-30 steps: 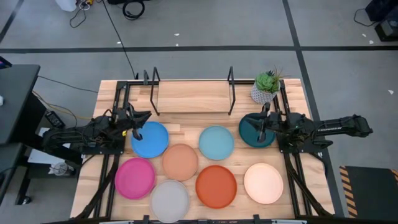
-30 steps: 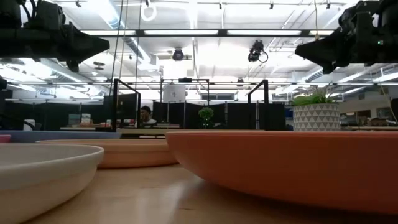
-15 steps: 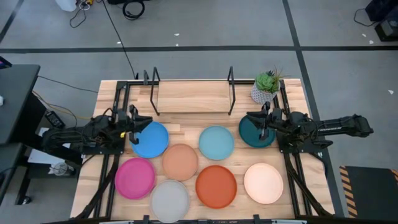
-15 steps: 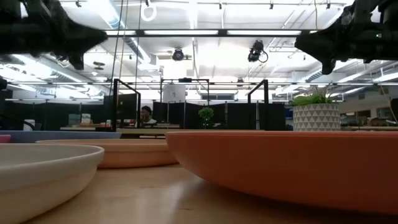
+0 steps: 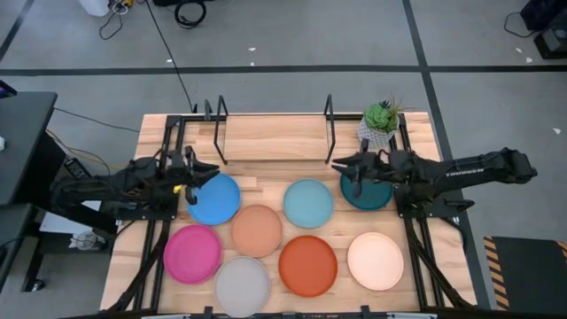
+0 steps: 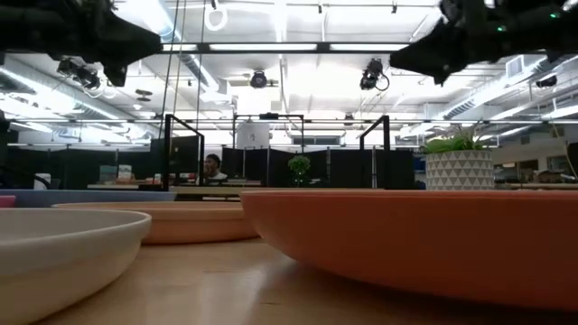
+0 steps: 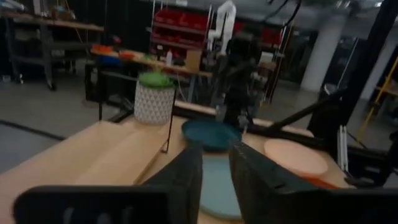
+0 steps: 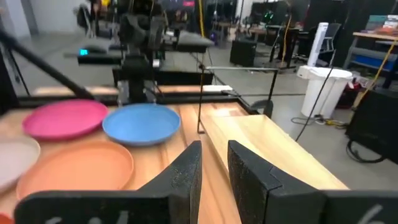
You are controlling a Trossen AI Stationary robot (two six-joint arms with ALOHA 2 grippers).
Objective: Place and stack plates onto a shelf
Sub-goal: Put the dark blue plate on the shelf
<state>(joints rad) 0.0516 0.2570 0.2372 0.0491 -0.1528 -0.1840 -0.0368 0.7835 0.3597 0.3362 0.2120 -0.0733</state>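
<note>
Both my grippers hover slightly open, holding nothing.

My left gripper (image 5: 197,172) hangs over the blue plate's (image 5: 214,198) edge, fingers (image 7: 186,177) a narrow gap apart; my right gripper (image 5: 341,164) sits above the dark teal plate (image 5: 365,195), its fingers (image 8: 186,171) likewise parted. The shelf (image 5: 273,138) lies bare just beyond them, and all eight plates rest on the table (image 5: 266,182).

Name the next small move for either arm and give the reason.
Probably move the right gripper left toward the light teal plate. It hangs empty above the dark teal plate's shelf-side edge, all eight plates lie on the table, and the shelf holds none.
</note>
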